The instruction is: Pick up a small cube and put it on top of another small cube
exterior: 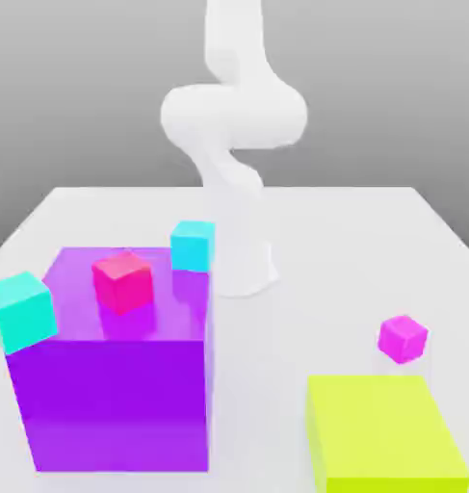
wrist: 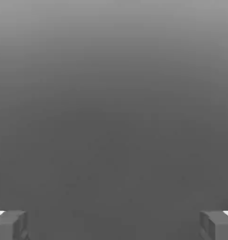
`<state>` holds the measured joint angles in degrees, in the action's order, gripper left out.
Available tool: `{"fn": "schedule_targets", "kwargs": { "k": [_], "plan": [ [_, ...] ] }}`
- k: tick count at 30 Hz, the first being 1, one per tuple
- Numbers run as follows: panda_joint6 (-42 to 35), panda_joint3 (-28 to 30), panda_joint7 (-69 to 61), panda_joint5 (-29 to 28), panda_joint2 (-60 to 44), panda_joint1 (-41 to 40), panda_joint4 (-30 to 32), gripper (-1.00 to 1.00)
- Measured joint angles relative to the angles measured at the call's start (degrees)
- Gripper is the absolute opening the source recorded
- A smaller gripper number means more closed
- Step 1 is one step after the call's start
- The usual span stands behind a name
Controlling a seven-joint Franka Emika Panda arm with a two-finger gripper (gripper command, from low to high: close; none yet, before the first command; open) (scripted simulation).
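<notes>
Four small cubes and two big blocks sit on the white counter (exterior: 353, 231): two cyan, one pink-red, one magenta. The pink-red cube (exterior: 122, 280) rests on top of the large purple block (exterior: 117, 385); one cyan cube (exterior: 193, 245) stands at its far edge, the other cyan cube (exterior: 21, 310) at its corner on the exterior view's left. The magenta cube (exterior: 403, 338) lies just behind the yellow-green block (exterior: 382, 433). The gripper (wrist: 114, 225) is spread wide, holding nothing.
</notes>
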<state>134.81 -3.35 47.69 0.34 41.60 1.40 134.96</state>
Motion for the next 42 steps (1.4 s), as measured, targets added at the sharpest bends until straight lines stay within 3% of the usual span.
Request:
{"fn": "schedule_targets", "kwargs": {
  "k": [19,23,30,31,37,42],
  "plan": [
    [27.78,-27.50,19.85,-1.23,-40.60,16.30,27.08,0.00],
    [32.09,-23.81,27.11,-10.13,-46.90,19.41,26.94,0.00],
    [39.17,-7.36,38.65,-25.57,-56.65,32.14,24.62,0.00],
    [39.95,-5.54,39.20,-26.34,-57.60,33.75,24.44,-1.00],
    [40.45,-4.61,39.76,-27.03,-58.08,34.55,24.33,-1.00],
    [36.63,-12.91,34.19,-19.55,-52.99,28.07,25.54,-1.00]
  ]
}}
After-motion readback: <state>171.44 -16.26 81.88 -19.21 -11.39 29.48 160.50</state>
